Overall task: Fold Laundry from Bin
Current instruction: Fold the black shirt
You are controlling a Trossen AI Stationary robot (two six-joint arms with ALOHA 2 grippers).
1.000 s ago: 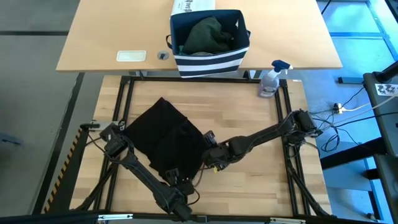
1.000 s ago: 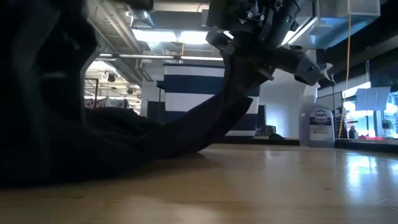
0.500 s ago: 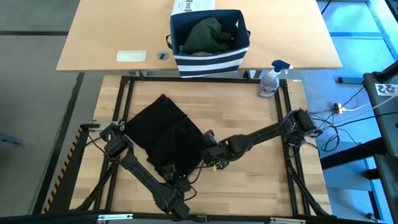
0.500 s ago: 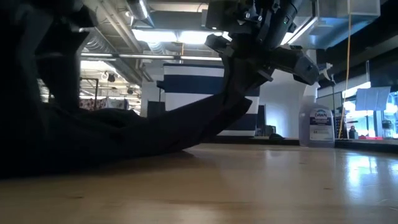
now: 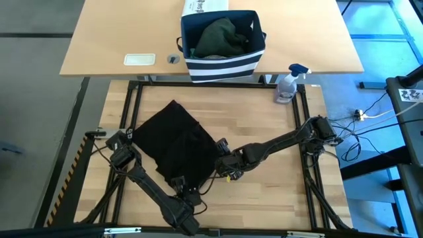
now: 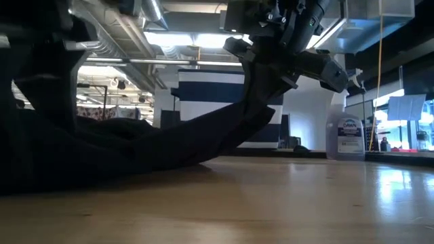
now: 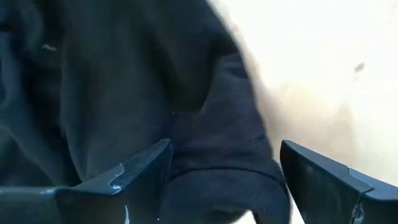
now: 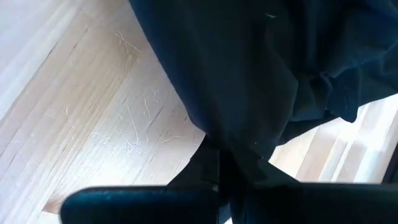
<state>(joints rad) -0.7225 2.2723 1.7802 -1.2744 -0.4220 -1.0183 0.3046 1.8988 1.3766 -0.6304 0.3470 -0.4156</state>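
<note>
Right gripper point(image 5: 223, 168) clamps the crumpled black cloth garment point(image 5: 173, 142); we judge folding barely begun, more laundry point(image 5: 218, 37) awaiting in the striped navy fabric bin point(image 5: 221, 66).

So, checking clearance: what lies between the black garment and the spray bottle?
Only bare wooden table, in the high view, between black garment and spray bottle.

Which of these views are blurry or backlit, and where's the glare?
Low view: the black garment and right gripper are silhouetted against bright ceiling lights, with sheen on the table beside the spray bottle. Left wrist view: the cloth is soft, the wood washed out, the open left gripper sharper. High view: evenly lit.
</note>
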